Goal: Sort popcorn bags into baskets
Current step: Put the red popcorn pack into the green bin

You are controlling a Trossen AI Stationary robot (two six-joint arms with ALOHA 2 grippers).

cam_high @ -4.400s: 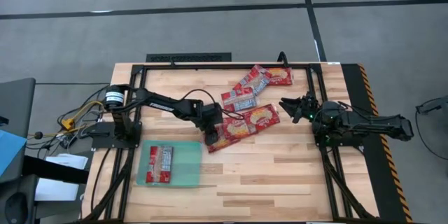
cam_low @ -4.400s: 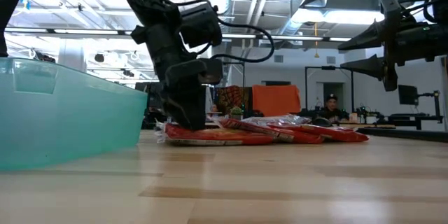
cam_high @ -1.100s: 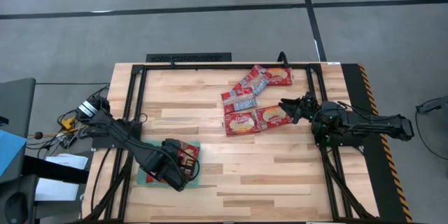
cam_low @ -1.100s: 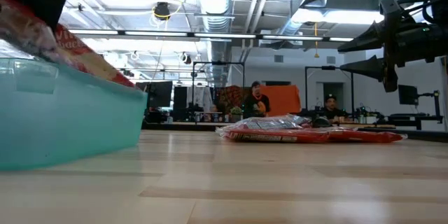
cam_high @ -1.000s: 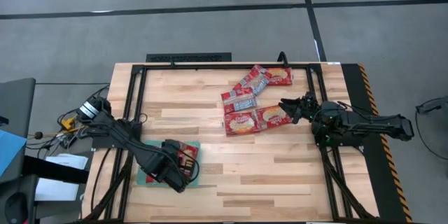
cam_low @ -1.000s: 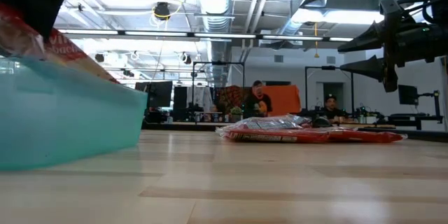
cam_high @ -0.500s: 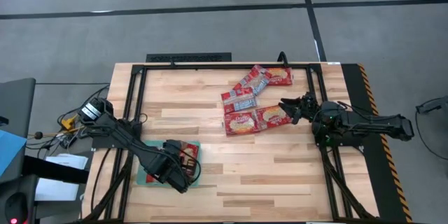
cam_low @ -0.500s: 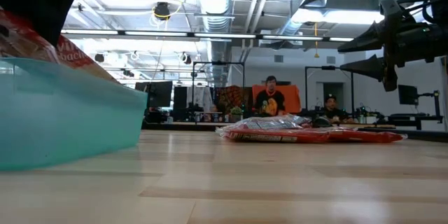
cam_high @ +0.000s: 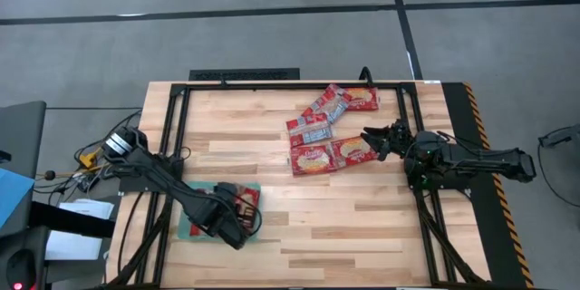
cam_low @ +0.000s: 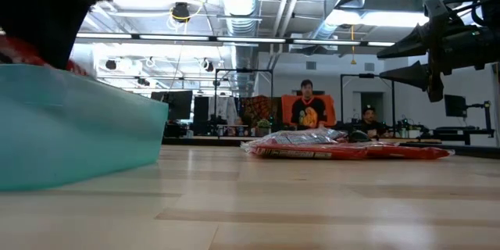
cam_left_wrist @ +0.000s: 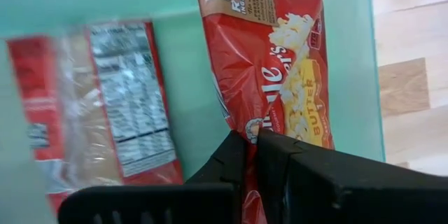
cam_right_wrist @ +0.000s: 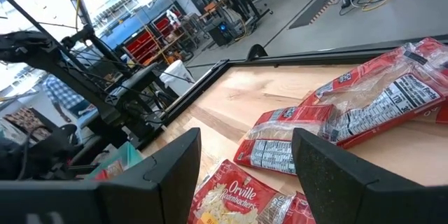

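At the table's near-left corner the teal tray [cam_high: 192,228] lies flat on the wood, and the left gripper [cam_high: 237,227] hangs low over its right half, the arm reaching down and across from its base at the left edge. In the left wrist view its two fingers [cam_left_wrist: 234,155] are pressed together on the lower edge of a red popcorn bag [cam_left_wrist: 269,56], pinching it; that bag hangs picture side up over the tray, just beside a second bag [cam_left_wrist: 105,105] that shows its printed silver back. From the low view the tray's wall [cam_low: 70,129] fills the left side, with a sliver of red above its rim. Toward the middle and far side of the table, well apart from the tray, the loose bags [cam_high: 323,130] lie in an overlapping cluster. Just to their right the right gripper [cam_high: 379,140] hovers above the table with its fingers [cam_right_wrist: 171,171] spread apart and holding nothing, its arm stretched in level from the right edge.
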